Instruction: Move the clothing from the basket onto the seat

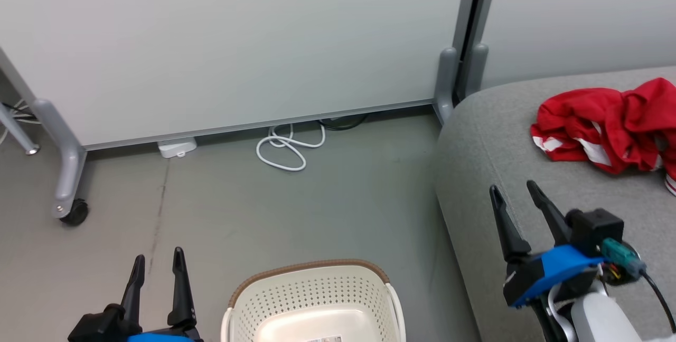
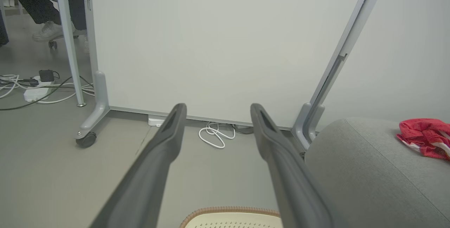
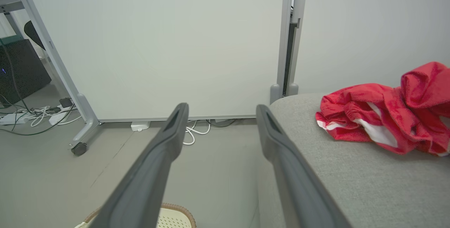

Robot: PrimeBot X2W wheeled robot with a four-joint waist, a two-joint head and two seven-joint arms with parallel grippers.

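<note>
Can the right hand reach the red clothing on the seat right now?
Probably yes: the right hand hovers open over the seat, with nothing standing between it and the clothing.

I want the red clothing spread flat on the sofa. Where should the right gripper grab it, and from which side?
Likely a raised fold at the near left edge of the clothing, from above on the robot's side, where the right gripper hangs open. The heap lies crumpled on the seat; bunched ridges stand up, flat hems don't.
</note>
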